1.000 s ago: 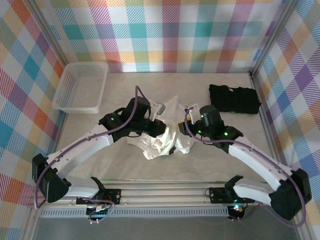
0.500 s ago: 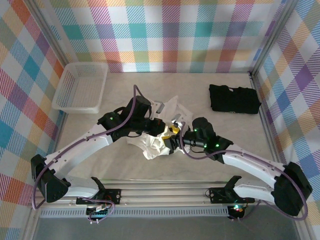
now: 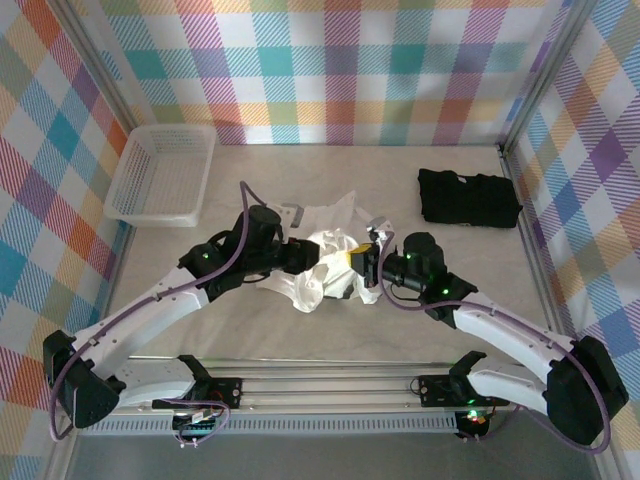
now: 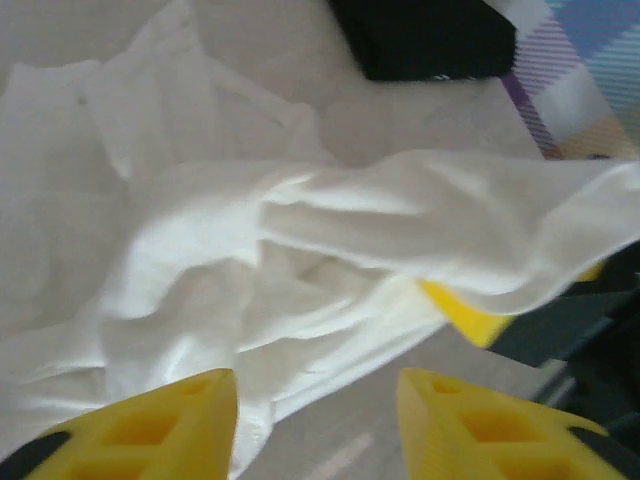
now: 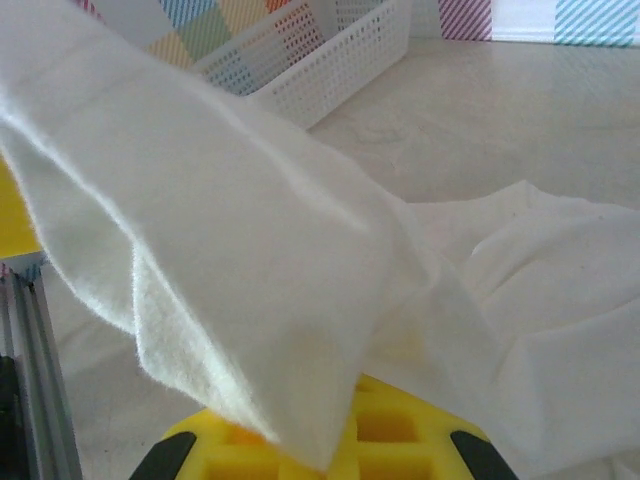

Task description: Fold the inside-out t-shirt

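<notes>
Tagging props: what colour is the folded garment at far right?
Black garment; best in the top view.

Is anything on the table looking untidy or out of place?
The white t-shirt lies crumpled in a heap, not flat, with one part lifted in the right gripper. The black garment is neatly folded.

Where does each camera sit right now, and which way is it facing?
Top external: above and behind the bases, looking down at the table; both arms show, meeting over the t-shirt.
Left wrist: low over the cloth, facing the black garment; the left gripper shows open.
Right wrist: facing the white basket; cloth drapes over the right gripper.
All three share the t-shirt.
</notes>
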Controlling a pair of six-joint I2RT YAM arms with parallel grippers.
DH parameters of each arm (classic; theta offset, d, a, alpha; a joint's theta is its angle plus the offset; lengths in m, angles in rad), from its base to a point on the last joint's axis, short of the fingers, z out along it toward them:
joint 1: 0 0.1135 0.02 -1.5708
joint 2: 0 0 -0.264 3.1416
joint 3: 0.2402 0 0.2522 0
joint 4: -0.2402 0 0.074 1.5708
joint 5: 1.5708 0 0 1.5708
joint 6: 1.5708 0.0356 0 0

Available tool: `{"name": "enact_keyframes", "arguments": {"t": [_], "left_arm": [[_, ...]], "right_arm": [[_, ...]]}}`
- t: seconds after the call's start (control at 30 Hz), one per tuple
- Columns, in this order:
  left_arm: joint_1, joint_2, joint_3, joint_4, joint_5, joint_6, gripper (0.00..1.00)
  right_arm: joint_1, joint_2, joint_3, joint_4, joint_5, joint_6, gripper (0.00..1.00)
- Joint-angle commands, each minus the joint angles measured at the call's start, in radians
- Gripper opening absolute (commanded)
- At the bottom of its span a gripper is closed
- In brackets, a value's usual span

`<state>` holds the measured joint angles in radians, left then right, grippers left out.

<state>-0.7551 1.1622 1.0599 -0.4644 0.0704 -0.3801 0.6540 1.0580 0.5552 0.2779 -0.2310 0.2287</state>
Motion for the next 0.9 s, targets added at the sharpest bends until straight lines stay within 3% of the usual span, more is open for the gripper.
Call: {"name": "enact_keyframes", "arguments": {"t": [0.0,0.2,0.53,0.6,0.8,0.87], "left_arm": [[0.015,-0.015,-0.041,0.062,-0.027,-0.024,0.50],[0.019,0.131,0.001,0.087,0.030,-0.023,0.54],[0.035,0.401,0.129,0.123,-0.049,0.013,0.56],[0.043,0.450,0.152,0.141,-0.035,0.005,0.48],[0.098,0.412,0.097,0.286,0.104,-0.014,0.02],[0.130,0.352,0.037,0.365,0.194,-0.017,0.00]], "right_arm": [[-0.022,-0.019,-0.021,0.087,-0.099,0.068,0.00],[-0.027,-0.005,-0.026,0.095,-0.108,0.068,0.00],[-0.027,-0.008,-0.040,0.104,-0.111,0.066,0.00],[-0.027,-0.011,-0.046,0.101,-0.107,0.062,0.00],[-0.033,-0.066,-0.073,0.041,-0.031,0.030,0.00],[-0.040,-0.082,-0.080,0.027,-0.020,0.022,0.00]]}}
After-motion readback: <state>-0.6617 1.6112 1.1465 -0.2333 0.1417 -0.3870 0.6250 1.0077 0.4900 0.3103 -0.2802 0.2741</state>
